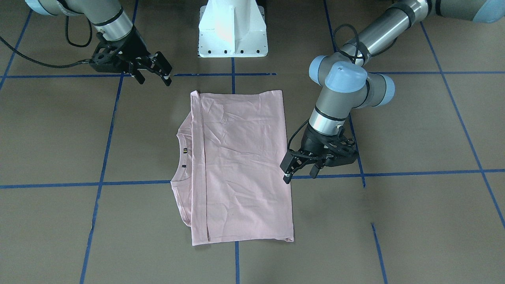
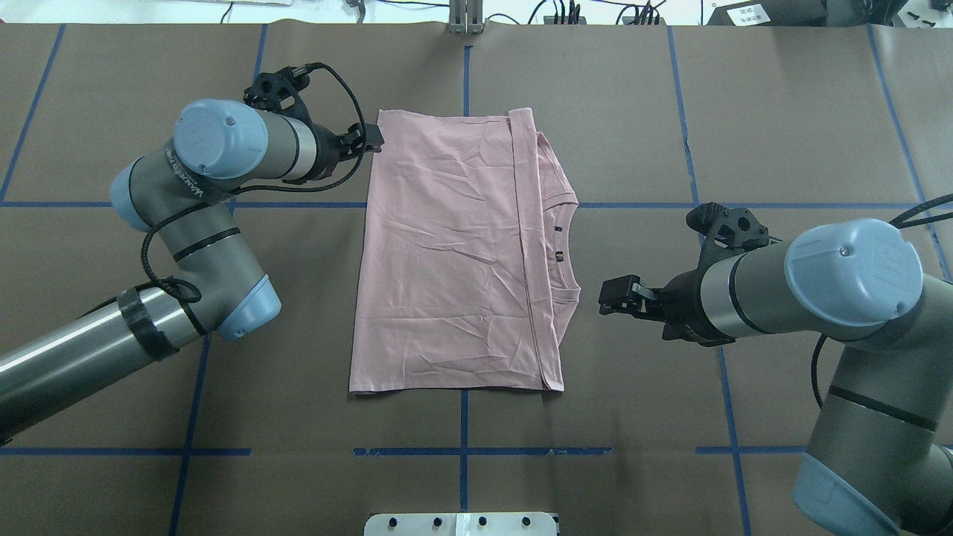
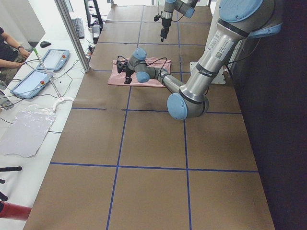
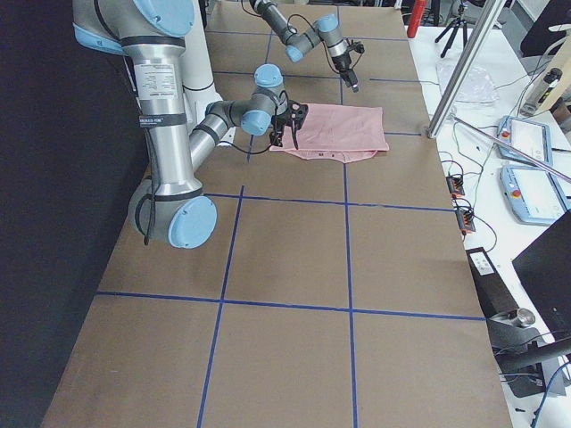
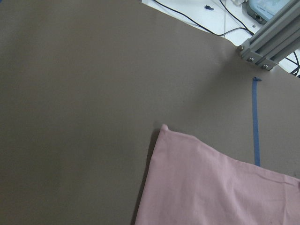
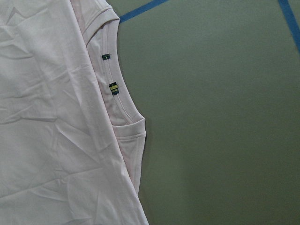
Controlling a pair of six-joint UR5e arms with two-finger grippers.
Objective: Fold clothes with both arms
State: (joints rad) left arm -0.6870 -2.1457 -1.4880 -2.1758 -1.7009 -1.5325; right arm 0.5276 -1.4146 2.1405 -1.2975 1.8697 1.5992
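Pink T-shirt (image 1: 240,165) lying flat in the middle of a brown paper-covered table (image 1: 414,130) marked with a grid of blue tape lines (image 1: 134,182). We see the shirt folded into a rough rectangle, plain side up, with one long band of cloth laid over the neck area. The collar (image 6: 123,105) and a small dark and yellow neck label (image 6: 113,87) peek out along the edge toward the robot's right. We see the left gripper (image 1: 300,177) hanging just beside the shirt's edge on the robot's left, its two black fingers spread apart with nothing between them. The right gripper (image 1: 155,81) sits off the collar side, apart from the cloth, fingers likewise parted and holding nothing. Both silver-grey arms reach in from either side of a white pedestal base (image 1: 232,29). In the side views an operator's forearm rests at a bench with tablets beyond the table's far edge
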